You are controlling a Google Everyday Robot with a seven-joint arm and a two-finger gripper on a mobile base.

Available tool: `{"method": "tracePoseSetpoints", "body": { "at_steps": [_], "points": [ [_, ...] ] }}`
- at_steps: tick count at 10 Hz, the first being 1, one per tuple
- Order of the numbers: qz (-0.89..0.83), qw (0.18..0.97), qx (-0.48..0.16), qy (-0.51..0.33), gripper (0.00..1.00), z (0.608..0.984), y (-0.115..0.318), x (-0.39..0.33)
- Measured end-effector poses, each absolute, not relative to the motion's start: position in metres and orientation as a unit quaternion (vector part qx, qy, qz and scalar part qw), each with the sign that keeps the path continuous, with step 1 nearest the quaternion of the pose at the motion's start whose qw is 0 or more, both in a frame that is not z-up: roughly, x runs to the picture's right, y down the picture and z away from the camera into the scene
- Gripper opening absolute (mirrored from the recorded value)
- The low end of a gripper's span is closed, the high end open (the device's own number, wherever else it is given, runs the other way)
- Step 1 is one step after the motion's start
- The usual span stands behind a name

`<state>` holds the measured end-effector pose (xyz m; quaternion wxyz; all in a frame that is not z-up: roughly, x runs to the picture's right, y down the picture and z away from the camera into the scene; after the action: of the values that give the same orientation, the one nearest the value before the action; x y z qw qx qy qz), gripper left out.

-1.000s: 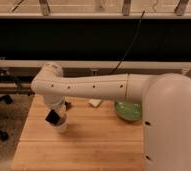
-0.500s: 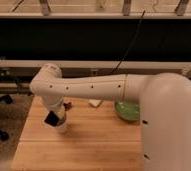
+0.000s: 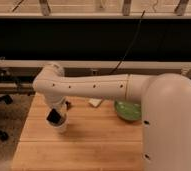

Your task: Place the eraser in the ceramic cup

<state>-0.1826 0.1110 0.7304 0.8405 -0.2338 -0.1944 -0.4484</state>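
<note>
A wooden table [image 3: 89, 145] fills the lower part of the view. Near its left side stands the cup [image 3: 60, 125]. The eraser [image 3: 53, 117] sits tilted at the cup's mouth, directly under the gripper [image 3: 59, 113], which hangs from the arm [image 3: 94, 89] stretching in from the right. A bowl [image 3: 127, 110] lies right of the cup, well apart. A small block [image 3: 95, 102] lies between them, farther back.

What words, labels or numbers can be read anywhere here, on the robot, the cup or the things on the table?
None: no readable text shows anywhere.
Arm: plain white, only small dark dots, no lettering.
Ceramic cup: plain white, no mark.
Eraser: plain black, no label visible, sticking out of the cup's mouth.
Green bowl: no print.
Gripper: sits right above the cup on the wooden table, no visible marking.
</note>
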Motion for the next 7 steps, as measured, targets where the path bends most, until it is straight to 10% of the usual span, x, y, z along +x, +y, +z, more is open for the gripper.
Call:
{"method": "tracePoseSetpoints", "body": {
  "at_steps": [7],
  "points": [
    [-0.45, 0.842, -0.226, -0.192, 0.8, 0.7362, 0.1046, -0.1791]
  ]
}}
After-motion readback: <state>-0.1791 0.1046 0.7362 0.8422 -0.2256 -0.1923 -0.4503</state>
